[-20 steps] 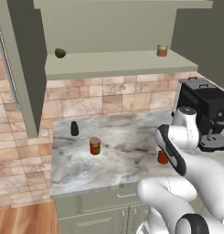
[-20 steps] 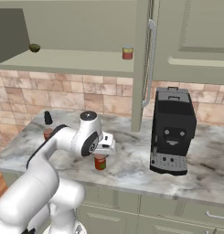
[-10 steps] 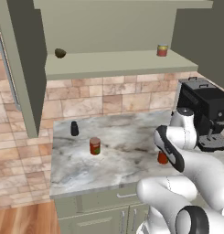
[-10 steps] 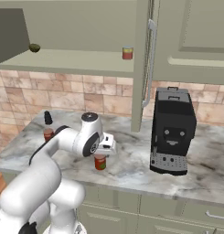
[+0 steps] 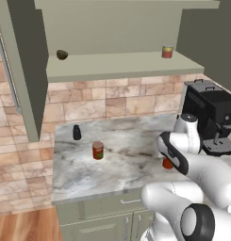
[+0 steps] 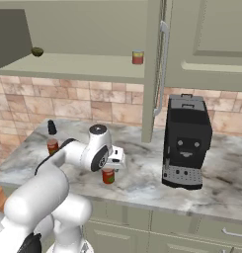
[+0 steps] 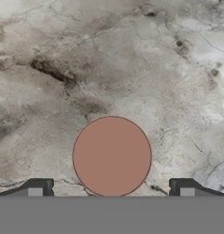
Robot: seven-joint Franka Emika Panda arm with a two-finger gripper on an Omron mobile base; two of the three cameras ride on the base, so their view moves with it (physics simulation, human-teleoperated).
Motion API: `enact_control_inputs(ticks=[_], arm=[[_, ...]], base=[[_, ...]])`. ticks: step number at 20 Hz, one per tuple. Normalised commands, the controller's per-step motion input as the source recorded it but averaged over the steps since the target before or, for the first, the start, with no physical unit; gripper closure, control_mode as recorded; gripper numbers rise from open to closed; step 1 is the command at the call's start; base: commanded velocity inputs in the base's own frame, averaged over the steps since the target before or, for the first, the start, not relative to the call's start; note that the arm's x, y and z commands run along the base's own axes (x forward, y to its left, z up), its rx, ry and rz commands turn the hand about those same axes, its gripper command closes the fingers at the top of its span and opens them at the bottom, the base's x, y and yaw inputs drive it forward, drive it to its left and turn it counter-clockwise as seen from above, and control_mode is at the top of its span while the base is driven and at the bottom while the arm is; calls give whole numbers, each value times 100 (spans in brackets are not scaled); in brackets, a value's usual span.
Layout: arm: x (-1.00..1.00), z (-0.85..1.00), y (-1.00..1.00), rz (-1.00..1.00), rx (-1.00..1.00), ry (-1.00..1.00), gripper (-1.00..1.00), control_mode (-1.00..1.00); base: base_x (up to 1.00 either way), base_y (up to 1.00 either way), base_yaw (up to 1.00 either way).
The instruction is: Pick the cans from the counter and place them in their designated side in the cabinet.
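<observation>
My gripper (image 7: 111,191) hangs over the counter (image 5: 131,155) with its jaws spread as wide as they go and nothing between them gripped. Looking straight down along it, I see the round top of a red can (image 7: 112,156) with a green label patch sitting in the gap between my two fingertips (image 7: 39,187), one tip on each side and both clear of it. From the right base view that same can (image 6: 108,175) stands upright on the marble just under my hand, near the front edge of the counter; from the left base view only a sliver of it (image 5: 167,163) peeks out behind my forearm. The second can, also red with a green label patch and a reddish-brown top, stands upright well to the left on the counter, and the small black bottle (image 5: 77,132) stands a little behind it, closer to the brick wall. In the right base view that second can (image 6: 53,146) is partly hidden by my arm. Up in the open cabinet (image 5: 121,65), a short red-and-yellowish can (image 5: 167,52) sits at the right end of the shelf and a small dark round object (image 5: 61,54) at the left end. A black coffee machine (image 6: 186,141) stands on the counter to my right.
</observation>
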Motion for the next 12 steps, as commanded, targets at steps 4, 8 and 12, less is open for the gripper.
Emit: enact_control_inputs(ticks=[4,8,12], arm=[[9,-15,0,0,0,0,-100,-100],[7,-14,0,0,0,0,-100,-100],[6,-13,0,0,0,0,-100,-100]], base=[[0,0,0],[0,0,0],[0,0,0]])
